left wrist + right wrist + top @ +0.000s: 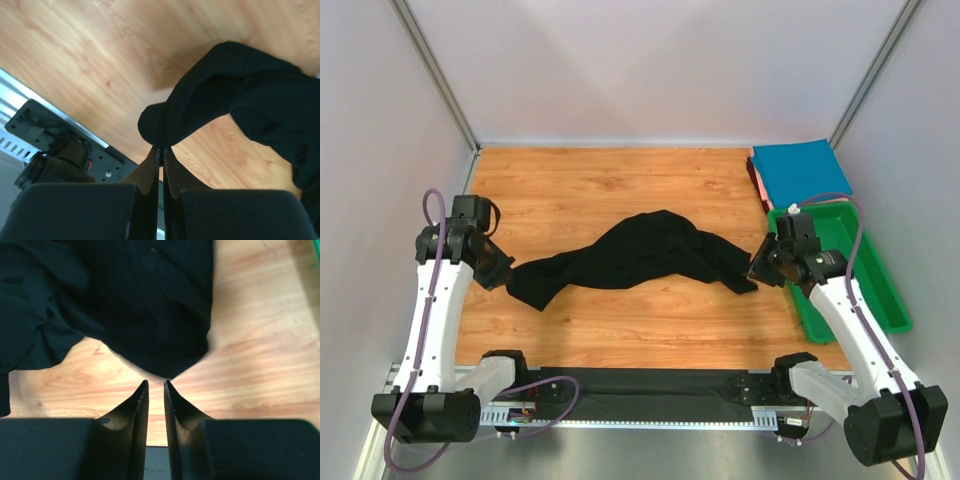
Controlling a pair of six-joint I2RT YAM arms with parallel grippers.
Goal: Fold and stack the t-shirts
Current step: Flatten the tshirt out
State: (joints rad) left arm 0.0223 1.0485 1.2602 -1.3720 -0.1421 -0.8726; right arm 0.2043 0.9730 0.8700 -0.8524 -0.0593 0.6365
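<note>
Wooden table point(620, 180), arms mounted at the 6 o'clock edge.

Black t-shirt point(640, 255): the biggest item, lying across the middle of the table in a rumpled band from about 9 o'clock to about 3 o'clock. It is humped at the centre. No flat panel or clean crease shows, and no chest mark is visible. I judge it unfolded.

Green tray point(865, 270): along the table edge at 3 o'clock to 4 o'clock, with nothing visible inside it.

Teal-blue t-shirt point(805, 170): in the 1 o'clock corner, a neat flat rectangle that looks folded. Slivers of a pink and a dark red t-shirt point(754, 180) show under its 9 o'clock edge, so these read as a started stack.

Left gripper point(161, 149): at the shirt's 9 o'clock end, fingers pressed together with black cloth pinched at their tips. The fabric drapes away from the pinch, lifted off the wood there.

Right gripper point(156, 383): at the shirt's 3 o'clock end, beside the tray. Its fingers stand a narrow slit apart with nothing between them, and the hem lies just beyond the tips.

Progress, as I judge it: at least three shirts done, the black one barely begun. It needs spreading, folding and carrying to the 1 o'clock pile.
</note>
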